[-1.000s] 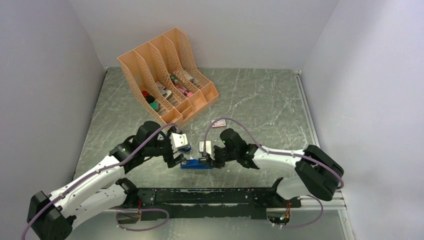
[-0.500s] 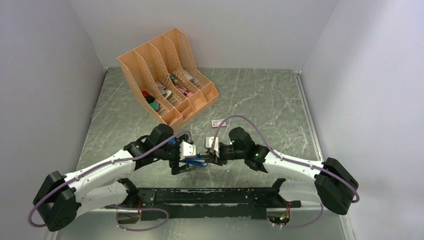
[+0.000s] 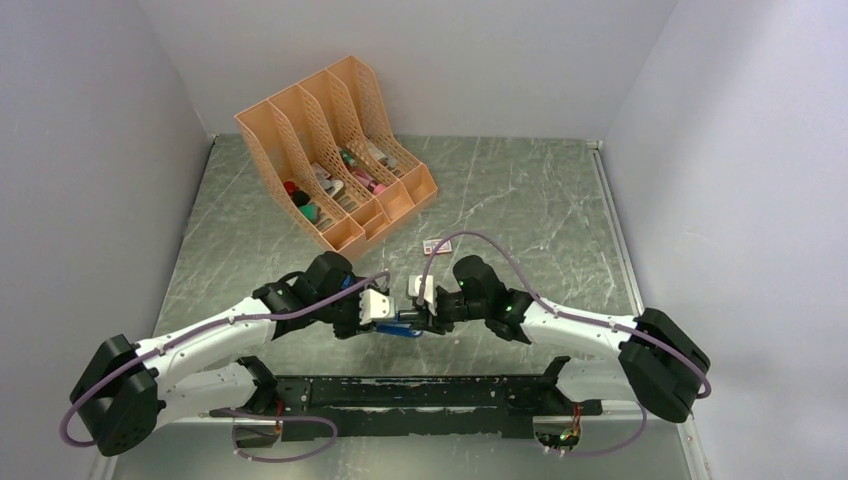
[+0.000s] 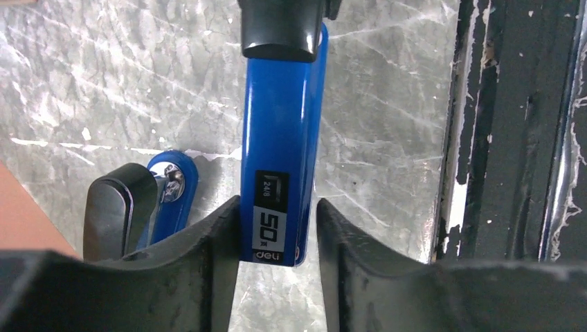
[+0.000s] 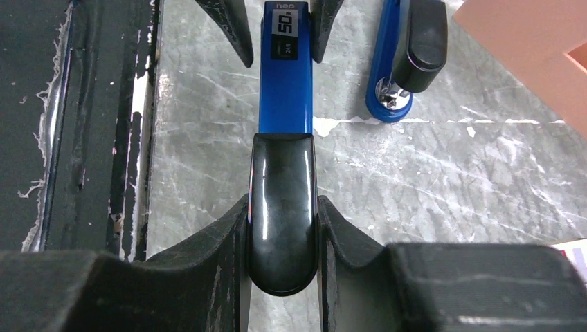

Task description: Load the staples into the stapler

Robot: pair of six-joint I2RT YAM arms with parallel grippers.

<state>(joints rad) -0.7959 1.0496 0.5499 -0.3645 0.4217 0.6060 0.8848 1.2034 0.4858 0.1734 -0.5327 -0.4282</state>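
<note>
Tabletop [image 3: 520, 200]: grey marbled, walled on three sides, with open room across the right half and far centre. Orange file rack [image 3: 380, 95]: four slots, far-left corner. Black mounting rail [image 3: 420, 395]: along the near edge. Blue stapler [image 4: 284, 138]: just beyond the rail, between both claws. Right claw [image 5: 282, 207]: closed on its black cap end. Left claw [image 4: 277, 204]: narrowly parted, fingers flanking the labelled end; whether it grips cannot be told. Second blue-and-black piece [image 5: 408, 62]: on the tabletop beside the stapler. White-and-red box [image 3: 437, 246]: beyond the claws, apart.
</note>
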